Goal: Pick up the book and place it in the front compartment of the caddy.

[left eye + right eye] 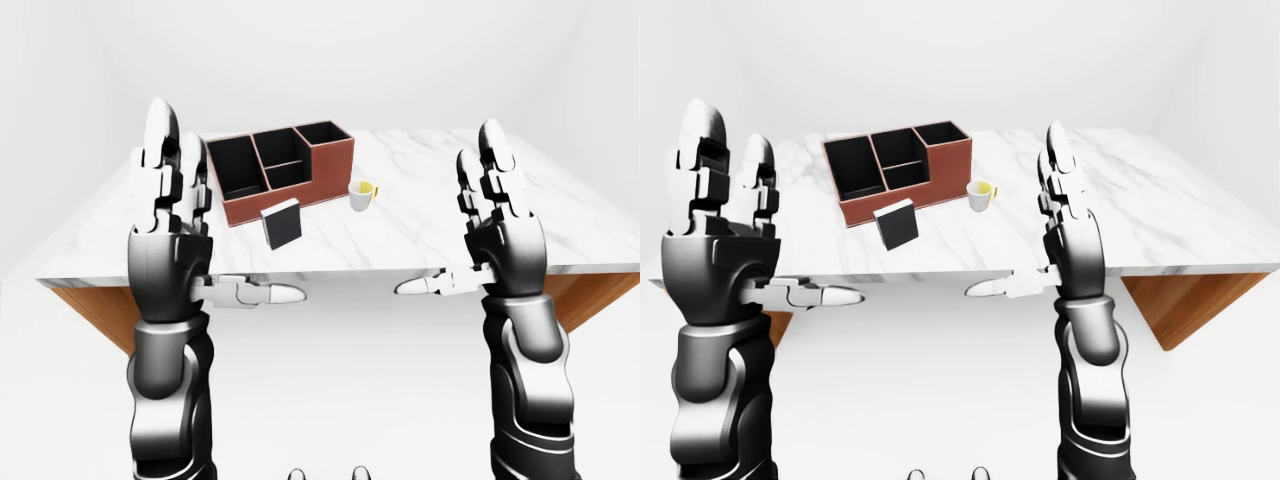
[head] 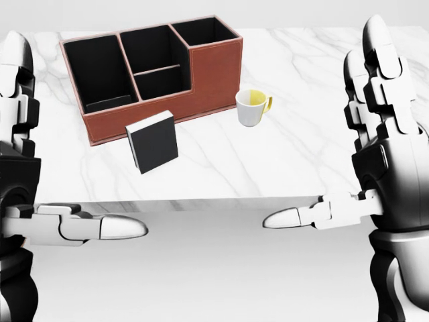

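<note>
A white marble-topped table (image 2: 315, 134) with a wooden underside stands in a bare, pale room. On it sits the reddish-brown leather caddy (image 2: 157, 74) with black-lined compartments, which serves as the landmark here. The small black hardcover book with white page edges (image 2: 153, 141) stands upright just beside the caddy's near wall, toward the bottom of the head view, apparently not touching it. A white ceramic mug with a yellow interior (image 2: 253, 107) stands near the caddy's right end, apart from both.

Both hands are raised short of the table edge, well away from the caddy. The left hand (image 1: 170, 245) and the right hand (image 1: 505, 235) each have fingers spread upward and thumb pointing inward; neither holds anything.

The step in hand looks like the reach for the book. To do it well, the nearer left hand would probably come in from above, pinch the covers across the book's thickness, and avoid tipping it against the caddy or brushing the mug.
</note>
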